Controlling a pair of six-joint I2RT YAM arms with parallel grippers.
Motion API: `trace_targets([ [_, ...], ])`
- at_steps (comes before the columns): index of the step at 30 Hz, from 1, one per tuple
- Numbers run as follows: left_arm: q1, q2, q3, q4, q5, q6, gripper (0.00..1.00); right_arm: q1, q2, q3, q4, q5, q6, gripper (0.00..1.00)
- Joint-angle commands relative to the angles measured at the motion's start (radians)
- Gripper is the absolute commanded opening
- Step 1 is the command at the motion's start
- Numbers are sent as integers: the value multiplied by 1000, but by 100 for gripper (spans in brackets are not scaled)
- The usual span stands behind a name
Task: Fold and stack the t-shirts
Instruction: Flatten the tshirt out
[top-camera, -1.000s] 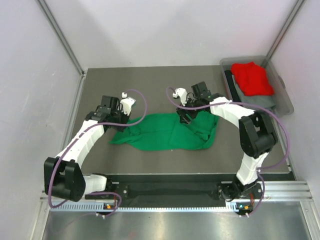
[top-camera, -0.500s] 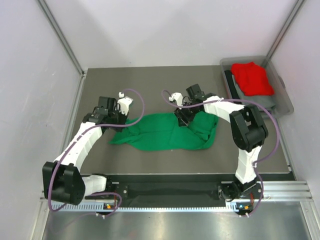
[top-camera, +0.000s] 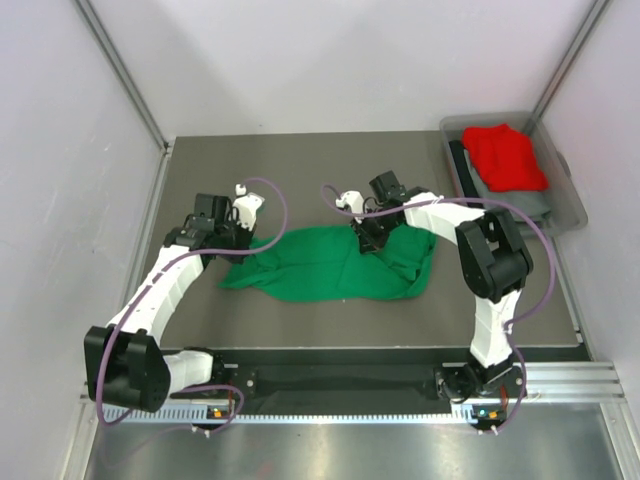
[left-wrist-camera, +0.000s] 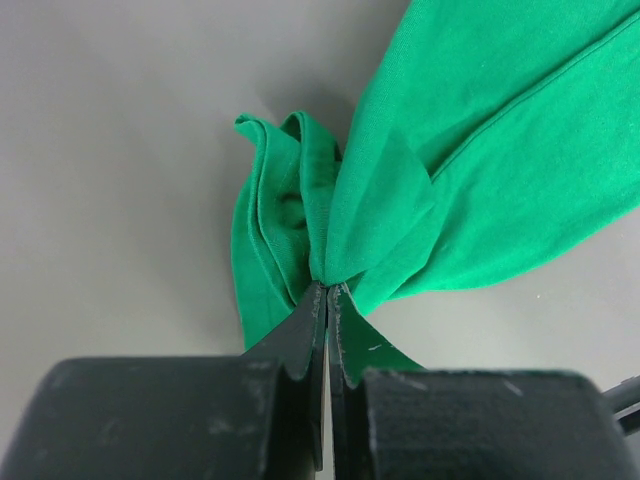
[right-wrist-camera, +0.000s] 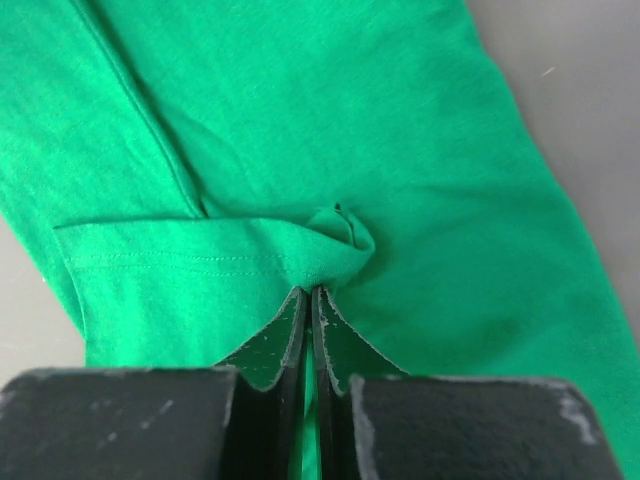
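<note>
Since the preceding frames the right arm's elbow has swung inward toward nine o'clock and the right wrist has edged slightly toward six, while the outline of the green t-shirt (top-camera: 330, 265) is almost unchanged. Reading the top view as a dial with the arm bases at six, the green t-shirt lies spread but rumpled at the centre of the bench (top-camera: 300, 160). Left pincer (left-wrist-camera: 327, 290): fingers pressed together on a gathered bunch of cloth at the garment's ten o'clock corner, with fabric fanning out beyond the tips. Right pincer (right-wrist-camera: 308, 292): likewise pinching the garment, here on a stitched hem lying over its middle, with a small pucker just beyond the tips. Two grips set apart, one at the left end and one mid-garment, probably serve to draw the cloth taut between them, so that it can be carried over toward six as a fold. The red t-shirt (top-camera: 505, 155) sits at two o'clock inside the clear bin (top-camera: 568, 200), resting on a grey cloth (top-camera: 520, 200), well apart from both arms and not yet brought out for stacking. Nothing stands between the pincers except the garment itself. Its creases and the doubled flap at four o'clock appear the main hindrance to a flat fold, and the purple cables (top-camera: 272, 195) loop close above the wrists.
</note>
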Motion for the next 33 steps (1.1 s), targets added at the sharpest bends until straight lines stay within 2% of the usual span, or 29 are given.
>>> trace_targets([
  [1, 8, -25, -3, 51, 15, -7, 0, 13, -48, 26, -35, -45, -19, 0],
  [6, 11, -28, 3, 50, 12, -6, 0, 88, -253, -58, -67, 25, -74, 0],
  [9, 14, -27, 11, 50, 10, -9, 0, 189, -374, -131, -110, 59, -92, 0],
  [14, 23, -24, 25, 51, 6, -7, 0, 358, -485, -238, -158, 30, -54, 0],
  [17, 28, -22, 31, 50, 4, -9, 0, 431, -521, -272, -170, 44, -66, 4],
  [19, 30, -18, 34, 50, 3, -9, 0, 444, -527, -260, -196, 49, -86, 12],
  [20, 31, -16, 35, 51, 3, -7, 0, 442, -524, -250, -221, 52, -91, 20],
  [21, 31, -8, 40, 50, 3, -9, 0, 442, -515, -231, -235, 61, -91, 33],
  [22, 33, -8, 43, 48, 3, -7, 0, 444, -508, -221, -247, 65, -95, 36],
  [26, 36, -1, 54, 47, 10, -10, 0, 436, -534, -230, -236, 133, -101, 37],
  [33, 40, -24, 31, 50, 15, -12, 0, 395, -683, -405, -78, 446, -157, 38],
])
